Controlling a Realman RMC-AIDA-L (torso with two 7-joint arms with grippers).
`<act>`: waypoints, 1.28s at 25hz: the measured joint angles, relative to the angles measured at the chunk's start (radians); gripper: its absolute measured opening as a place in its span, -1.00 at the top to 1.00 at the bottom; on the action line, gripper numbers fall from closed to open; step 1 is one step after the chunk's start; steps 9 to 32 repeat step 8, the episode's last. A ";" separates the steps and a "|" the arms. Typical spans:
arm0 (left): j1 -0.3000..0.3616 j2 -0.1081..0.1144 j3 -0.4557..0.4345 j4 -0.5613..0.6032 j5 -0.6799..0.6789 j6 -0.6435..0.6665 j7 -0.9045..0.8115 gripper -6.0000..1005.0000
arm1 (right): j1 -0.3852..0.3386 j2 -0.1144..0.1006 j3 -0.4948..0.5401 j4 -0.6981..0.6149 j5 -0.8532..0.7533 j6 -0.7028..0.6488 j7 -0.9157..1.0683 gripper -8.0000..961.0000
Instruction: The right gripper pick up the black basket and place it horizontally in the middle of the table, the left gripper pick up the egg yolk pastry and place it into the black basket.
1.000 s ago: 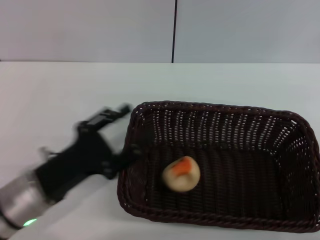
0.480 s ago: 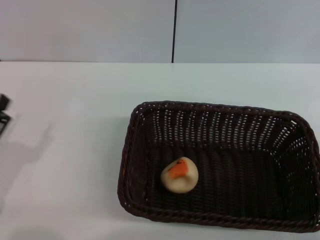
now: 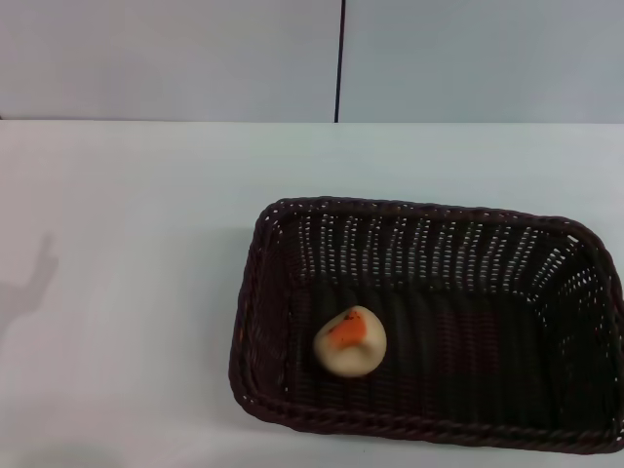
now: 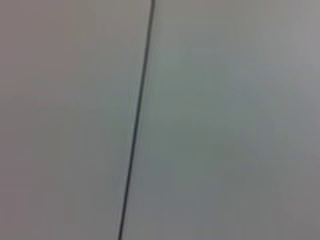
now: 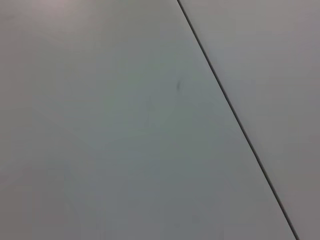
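Observation:
The black basket [image 3: 429,253] lies lengthwise on the white table [image 3: 136,224], right of centre in the head view. The egg yolk pastry [image 3: 350,340], cream with an orange-red patch, sits inside it near the basket's near left corner. Neither gripper shows in the head view; only a faint shadow falls on the table at the far left. Both wrist views show only a plain grey wall with a thin dark seam.
A grey wall with a dark vertical seam [image 3: 341,58] stands behind the table's far edge. The basket's right end reaches the picture's right edge.
The left arm, beside the basket's left end a second ago, has pulled away to the left and left the head view. The pastry and basket have stayed put.

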 joint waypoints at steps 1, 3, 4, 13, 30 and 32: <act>0.001 0.000 -0.004 -0.004 0.000 -0.003 0.001 -0.67 | 0.003 0.000 0.003 -0.009 0.000 0.008 0.000 -0.43; 0.001 -0.001 -0.017 -0.015 0.000 -0.023 0.002 -0.67 | 0.009 -0.002 0.008 -0.022 0.000 0.018 0.000 -0.43; 0.000 -0.002 -0.019 -0.017 -0.001 -0.030 0.004 -0.67 | 0.011 -0.003 0.011 -0.030 0.000 0.021 0.002 -0.43; -0.005 -0.004 -0.015 -0.028 -0.001 -0.063 0.049 -0.67 | 0.012 -0.004 0.011 -0.057 -0.001 0.024 0.002 -0.43; -0.005 -0.004 -0.015 -0.028 -0.001 -0.063 0.049 -0.67 | 0.012 -0.004 0.011 -0.057 -0.001 0.024 0.002 -0.43; -0.005 -0.004 -0.015 -0.028 -0.001 -0.063 0.049 -0.67 | 0.012 -0.004 0.011 -0.057 -0.001 0.024 0.002 -0.43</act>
